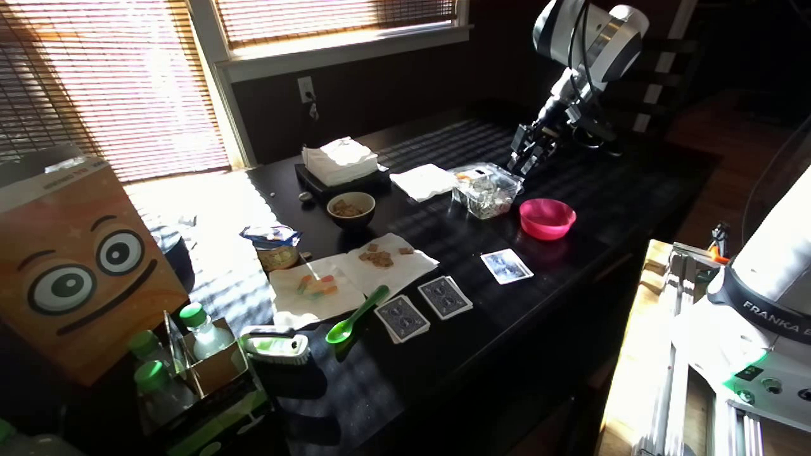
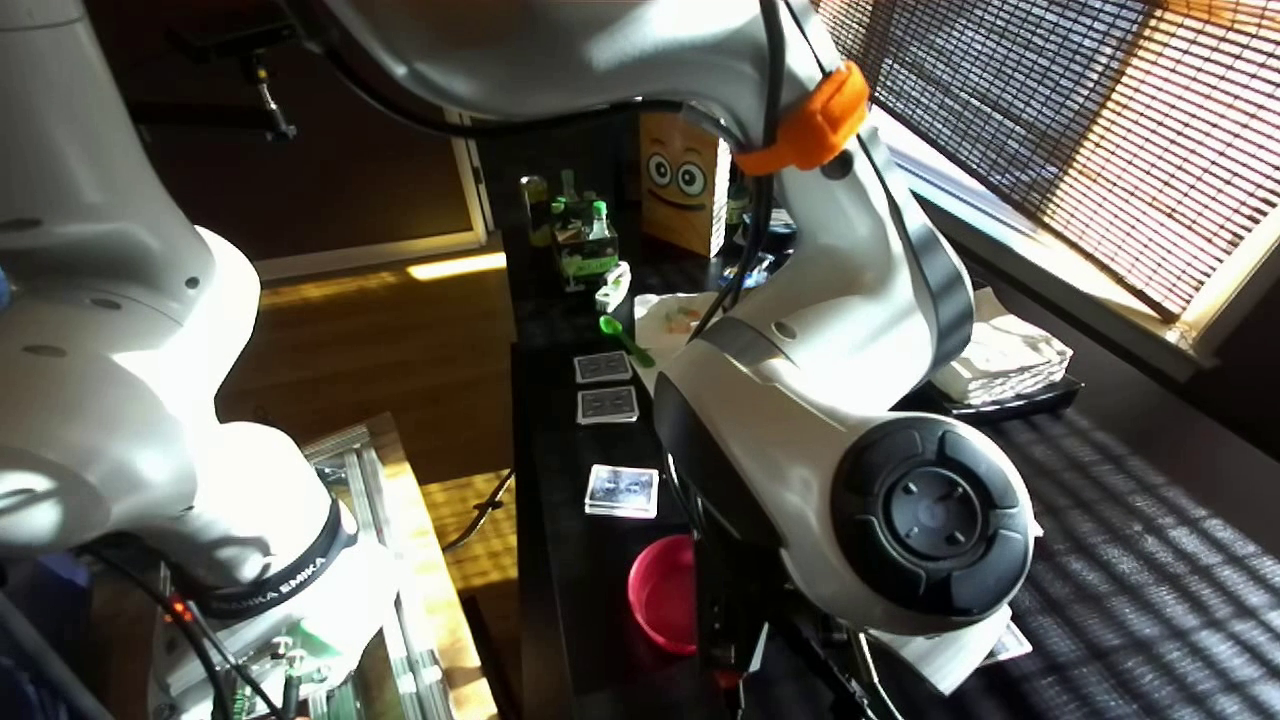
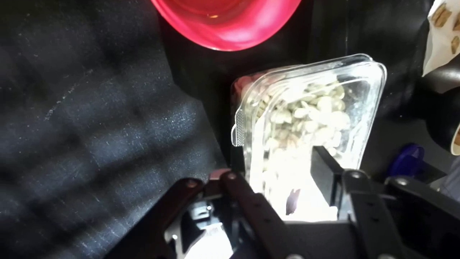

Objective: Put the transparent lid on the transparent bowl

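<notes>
In an exterior view the transparent bowl (image 1: 488, 206), holding pale contents, stands on the dark table. Over its top lies the transparent lid (image 1: 476, 172); whether it is pressed down all round I cannot tell. From the wrist, the lid (image 3: 305, 108) covers the contents, and two clear rims show slightly offset at its far end. My gripper (image 3: 278, 153) is open just above the lid's near end, one finger by the tabbed edge, the other over the top; glare whitens the gap between. My gripper (image 1: 519, 166) comes in from the back right. The arm hides bowl and lid in an exterior view (image 2: 870, 520).
A pink bowl (image 1: 547, 219) stands close to the clear one. Nearby lie a white sheet (image 1: 424, 182), a card pile (image 1: 507, 266) and a dark round bowl (image 1: 351, 210) with brown pieces. Stacked napkins (image 1: 340, 161) sit behind. Further off is a green spoon (image 1: 357, 315).
</notes>
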Robot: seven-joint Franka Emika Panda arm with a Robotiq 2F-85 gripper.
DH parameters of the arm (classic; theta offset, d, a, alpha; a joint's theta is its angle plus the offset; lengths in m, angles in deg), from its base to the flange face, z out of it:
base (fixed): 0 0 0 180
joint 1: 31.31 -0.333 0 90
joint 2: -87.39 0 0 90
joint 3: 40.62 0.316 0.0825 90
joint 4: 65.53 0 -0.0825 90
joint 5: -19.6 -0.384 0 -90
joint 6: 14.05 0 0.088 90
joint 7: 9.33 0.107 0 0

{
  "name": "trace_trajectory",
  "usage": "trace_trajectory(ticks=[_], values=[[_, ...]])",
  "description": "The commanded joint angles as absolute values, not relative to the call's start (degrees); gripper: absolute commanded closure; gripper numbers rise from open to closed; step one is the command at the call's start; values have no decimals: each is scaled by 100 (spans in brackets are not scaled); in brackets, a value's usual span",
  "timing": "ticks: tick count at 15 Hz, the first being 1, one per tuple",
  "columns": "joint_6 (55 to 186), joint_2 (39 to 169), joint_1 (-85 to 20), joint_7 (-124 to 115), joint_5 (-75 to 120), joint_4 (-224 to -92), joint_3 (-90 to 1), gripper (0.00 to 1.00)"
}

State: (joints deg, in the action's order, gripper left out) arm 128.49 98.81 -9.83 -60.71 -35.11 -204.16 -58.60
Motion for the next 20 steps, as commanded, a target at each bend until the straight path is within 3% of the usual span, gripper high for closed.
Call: trace_trajectory(ticks=[1,3,4,7,15,16,20], values=[[13288,9826,-1087,-5764,-3220,-20534,-5810,19],[13572,9738,-1148,-5727,-3140,-20646,-5766,5],[13717,9701,-1179,-5701,-3084,-20703,-5744,3],[14243,9555,-1389,-5595,-2884,-20914,-5761,38],[15173,9224,-1784,-4945,-1973,-21417,-5885,94],[15160,9187,-1804,-4876,-1853,-21455,-5900,99],[15020,9087,-1866,-4358,-1305,-21563,-5973,100]])
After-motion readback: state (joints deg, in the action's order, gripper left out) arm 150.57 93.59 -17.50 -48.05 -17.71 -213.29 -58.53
